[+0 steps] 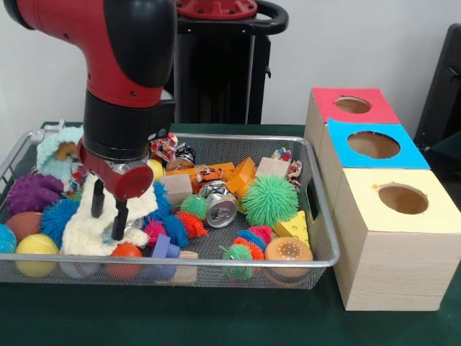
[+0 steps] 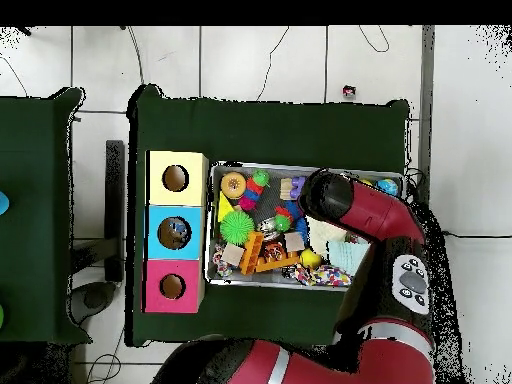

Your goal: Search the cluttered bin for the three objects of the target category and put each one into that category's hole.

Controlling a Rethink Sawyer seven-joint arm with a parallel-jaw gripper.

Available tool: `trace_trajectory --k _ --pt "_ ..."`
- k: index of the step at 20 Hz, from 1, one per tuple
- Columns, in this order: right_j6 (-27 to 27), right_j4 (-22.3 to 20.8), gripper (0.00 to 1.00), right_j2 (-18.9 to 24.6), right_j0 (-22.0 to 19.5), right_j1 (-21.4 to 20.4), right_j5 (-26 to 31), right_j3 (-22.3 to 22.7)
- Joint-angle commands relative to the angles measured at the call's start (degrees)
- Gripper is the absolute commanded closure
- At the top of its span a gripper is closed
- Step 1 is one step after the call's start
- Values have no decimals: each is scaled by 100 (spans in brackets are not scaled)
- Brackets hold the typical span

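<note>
Tool [image 1: 109,209] open, fingers straddling cream knit cloth [image 1: 90,231] at left of bin [image 1: 317,261] on green counter [image 1: 216,317]. Descend squarely, close firmly on one fold, lift clear of neighbouring spiky balls.

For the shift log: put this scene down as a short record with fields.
arm: reaches down into the left part of the basket in the front view
gripper: open, fingers down on a cream knitted cloth
basket contents: spiky green ball, crushed can, yellow wedge, orange blocks
boxes: yellow box, blue box, red box, each with one round hole on top
table cover: dark green cloth
</note>
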Motion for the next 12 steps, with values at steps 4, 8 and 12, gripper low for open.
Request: trace_trajectory --k 4,8,12 --pt "616 309 0 731 42 -63 377 216" --pt "570 233 0 571 124 -31 693 69" --pt "345 -85 0 89 338 86 1779 -289"
